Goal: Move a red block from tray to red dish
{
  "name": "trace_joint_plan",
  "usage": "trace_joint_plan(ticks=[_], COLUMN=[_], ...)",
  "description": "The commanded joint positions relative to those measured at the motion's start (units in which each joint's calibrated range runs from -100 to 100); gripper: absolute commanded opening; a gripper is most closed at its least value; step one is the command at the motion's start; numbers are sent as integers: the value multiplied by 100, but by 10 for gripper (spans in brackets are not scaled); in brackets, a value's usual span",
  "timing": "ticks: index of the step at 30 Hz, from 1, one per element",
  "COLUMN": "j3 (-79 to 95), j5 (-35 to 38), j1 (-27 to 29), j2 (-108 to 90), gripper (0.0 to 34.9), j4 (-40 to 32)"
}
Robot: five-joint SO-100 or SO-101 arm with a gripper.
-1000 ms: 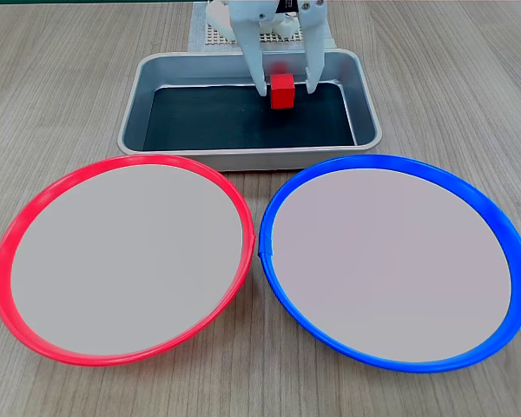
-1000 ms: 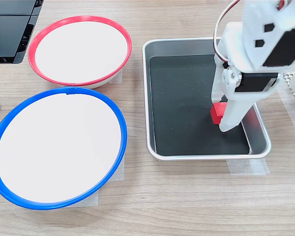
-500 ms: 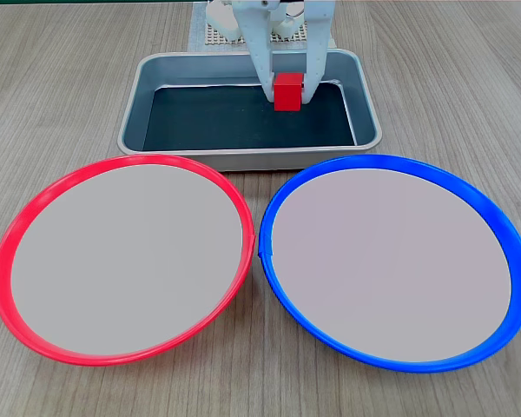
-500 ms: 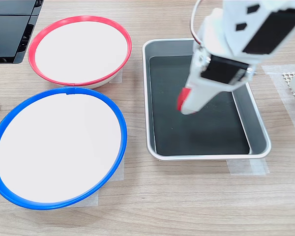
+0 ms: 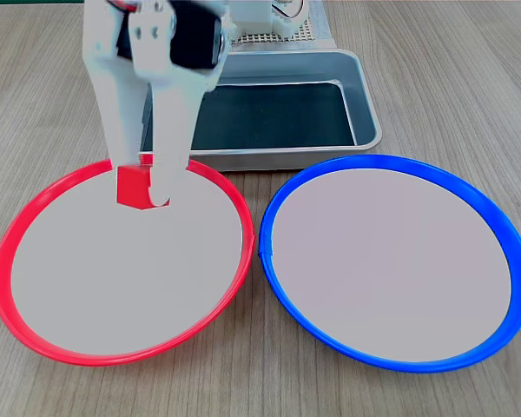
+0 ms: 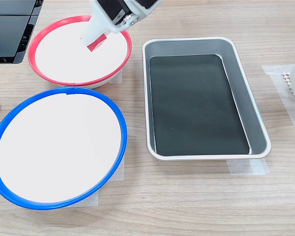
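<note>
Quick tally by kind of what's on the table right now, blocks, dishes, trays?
Blocks: 1, the red block, held in the gripper over the red dish
Dishes: 2, the red dish and the blue dish
Trays: 1, the tray, nothing in it
Total: 4

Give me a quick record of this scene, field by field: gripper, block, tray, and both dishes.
gripper: shut on the red block, over the red dish
red block: held between the fingers, inside the dish's rim in both exterior views; touching or not, cannot tell
tray: nothing on its dark bottom
red dish: holds nothing else
blue dish: nothing in it, beside the red dish
</note>
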Motion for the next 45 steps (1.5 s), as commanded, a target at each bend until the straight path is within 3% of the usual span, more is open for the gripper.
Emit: trace_joint_plan(ticks=[1,5,7,9,10,15,16,19,21,23,31,38,39,41,45], j3=[-197,-6,213,577,1114,3272,4500,6130,7068,7495,7495,7495,7495,7495,7495], j5=[63,20,-63,-288,-737,-2491,-3106,-3751,-3937,-3966,-4147,-4176,-4186,-4200,-4200], j1=[237,293,284,208,105,-272,-497,-705,-836,-846,-874,-808,-789,-770,-770], j2=[132,-72,-379,-857,-1471,-3671,-4908,-6588,-7876,-9019,-10281,-10281,-10281,-10281,-10281], gripper=[233,250,218,49,2,0,0,0,0,0,1,4,34,4,4], j4=[-318,-368,-458,-706,-1176,-2439,-2720,-2794,-2167,-855,1977,2018,2018,2018,2018])
